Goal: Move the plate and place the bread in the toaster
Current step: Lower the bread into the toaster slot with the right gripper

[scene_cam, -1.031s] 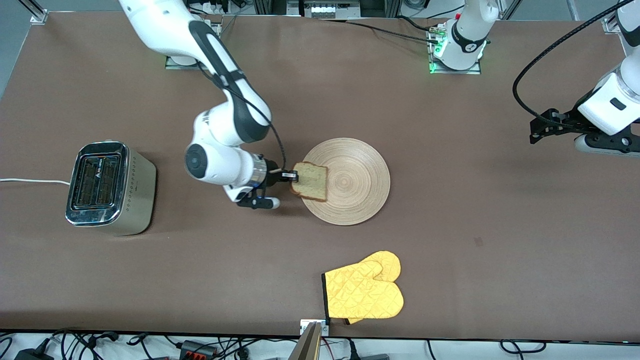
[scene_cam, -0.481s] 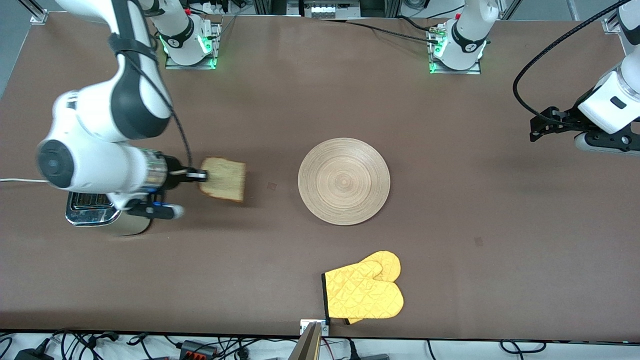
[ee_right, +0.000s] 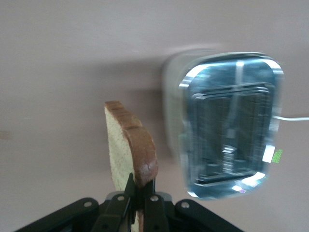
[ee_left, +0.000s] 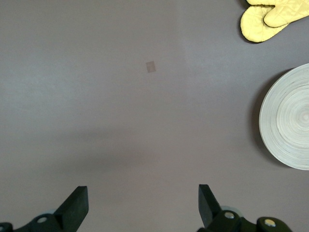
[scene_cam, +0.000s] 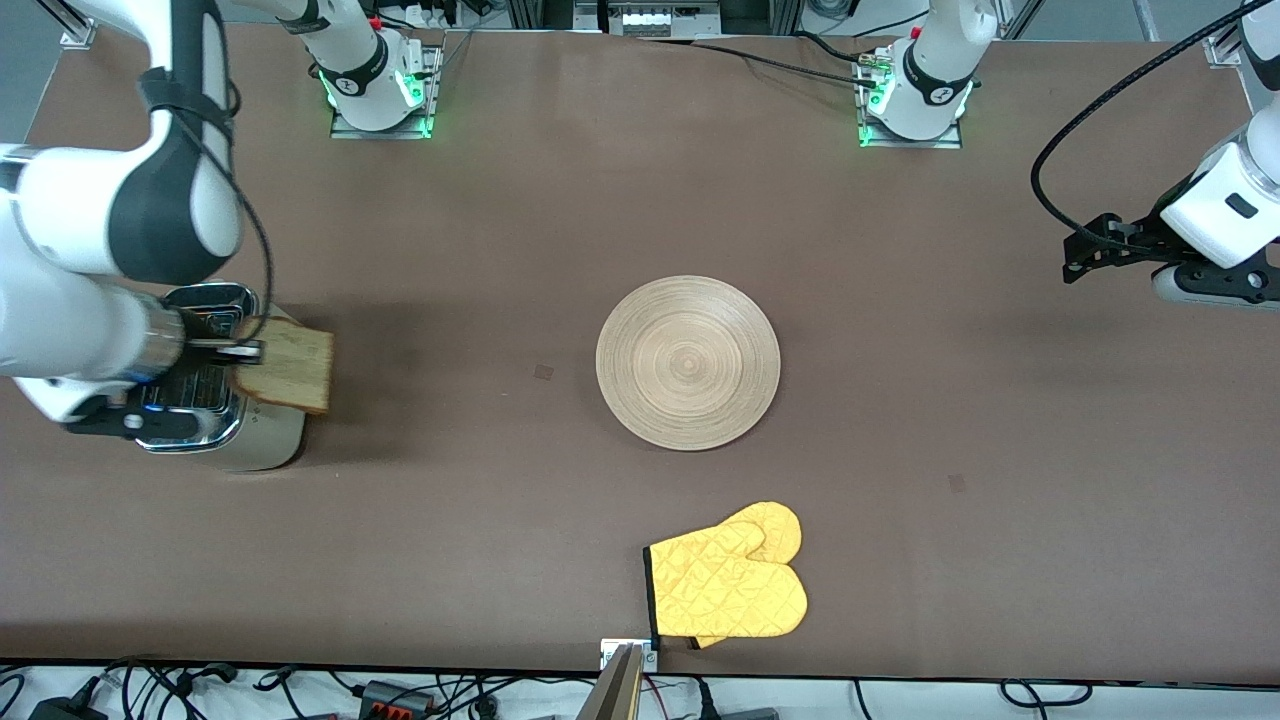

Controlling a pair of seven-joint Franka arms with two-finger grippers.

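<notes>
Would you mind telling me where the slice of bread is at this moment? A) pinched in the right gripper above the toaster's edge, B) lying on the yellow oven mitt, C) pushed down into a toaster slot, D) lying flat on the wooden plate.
A: the right gripper is shut on the bread, holding it over the toaster; the plate is bare.

The front view looks down from high across the table at the round pale-wood ringed plate [scene_cam: 688, 362]. The left wrist view, looking down from well above the table, shares that plate [ee_left: 288, 119]; the right wrist view looks down close over the chrome-topped boxy toaster [ee_right: 231, 130].
</notes>
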